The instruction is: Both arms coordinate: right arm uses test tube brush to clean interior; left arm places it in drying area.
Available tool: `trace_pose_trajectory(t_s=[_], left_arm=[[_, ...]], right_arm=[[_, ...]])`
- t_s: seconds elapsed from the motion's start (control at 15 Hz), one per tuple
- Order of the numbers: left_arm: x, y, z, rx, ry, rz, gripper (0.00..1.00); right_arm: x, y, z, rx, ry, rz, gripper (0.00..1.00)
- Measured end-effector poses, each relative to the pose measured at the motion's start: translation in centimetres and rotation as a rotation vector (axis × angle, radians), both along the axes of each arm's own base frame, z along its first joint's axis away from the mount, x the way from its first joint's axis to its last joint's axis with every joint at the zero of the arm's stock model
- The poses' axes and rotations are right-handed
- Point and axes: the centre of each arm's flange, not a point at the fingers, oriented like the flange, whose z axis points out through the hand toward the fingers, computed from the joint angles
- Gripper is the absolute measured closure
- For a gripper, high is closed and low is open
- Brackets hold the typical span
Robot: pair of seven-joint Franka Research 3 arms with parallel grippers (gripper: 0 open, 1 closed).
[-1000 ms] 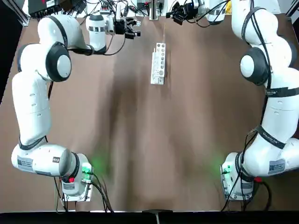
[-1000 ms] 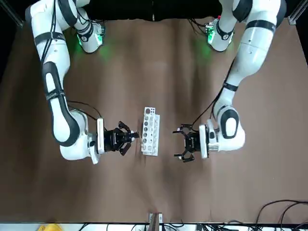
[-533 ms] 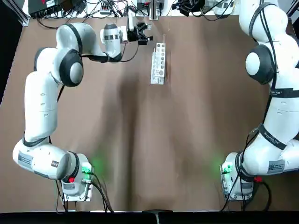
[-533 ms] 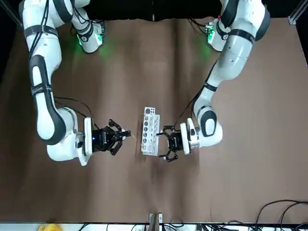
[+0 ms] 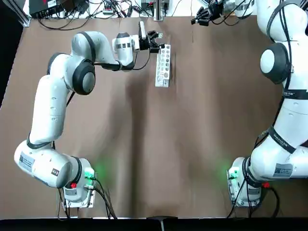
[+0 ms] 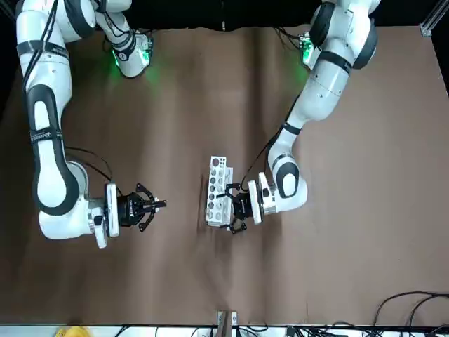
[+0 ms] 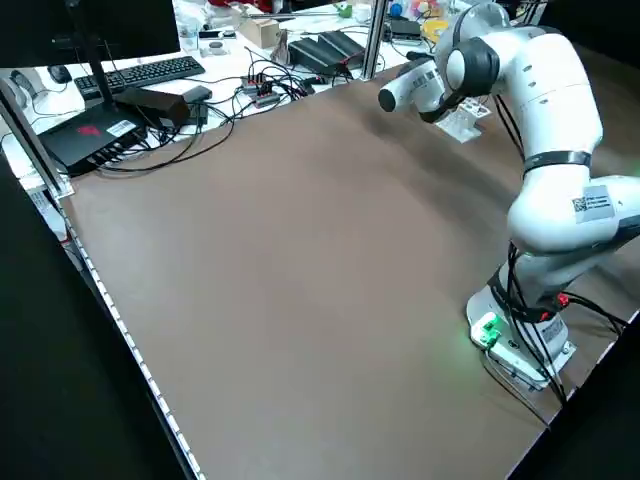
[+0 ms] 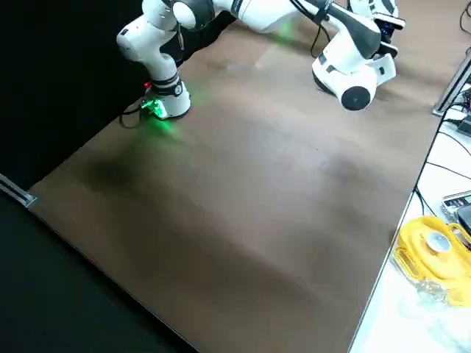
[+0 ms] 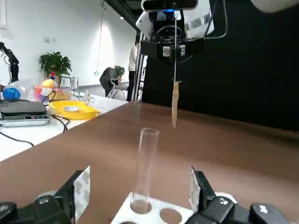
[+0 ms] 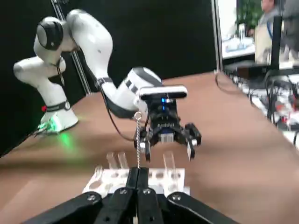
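Note:
The white rack [image 5: 163, 65] of the drying area lies at the far middle of the table. My left gripper [image 5: 153, 41] is open at its far end, level with the table. In the left wrist view a clear test tube [image 9: 145, 163] stands upright in an end hole of the rack [image 9: 156, 213], between the white pads [image 9: 82, 186]. My right gripper [image 6: 151, 205] is shut on the test tube brush [image 9: 175, 105], off to the rack's right side. The brush's thin wire [image 10: 138, 154] points down.
Cables and electronics [image 5: 96, 7] line the table's far edge. A yellow object [image 8: 430, 254] and a keyboard [image 7: 150, 70] sit on benches beyond the table. Both arm bases with green lights [image 5: 89, 174] stand at the near edge.
My left gripper has swung right, up to the rack's end, and now straddles the tube. My right gripper has drawn back from the rack with the brush.

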Motion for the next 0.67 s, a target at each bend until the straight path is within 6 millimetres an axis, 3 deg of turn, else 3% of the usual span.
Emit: trace_pose_trajectory(t_s=[0.4,0.6,0.67], left_arm=[[0.0,-2.5,-1.4,0.028,-0.036,-0.011,0.02],[0.0,-3.1,-1.8,0.019,-0.035,-0.009,0.04],[0.0,-3.1,-2.0,0.019,-0.034,-0.009,0.08]], right_arm=[[0.3,-4.2,-2.8,-0.187,0.039,-0.061,0.98],[0.2,-4.8,-4.0,-0.334,0.095,-0.074,0.98],[0.0,-4.6,-4.2,-0.377,0.120,-0.071,0.98]])
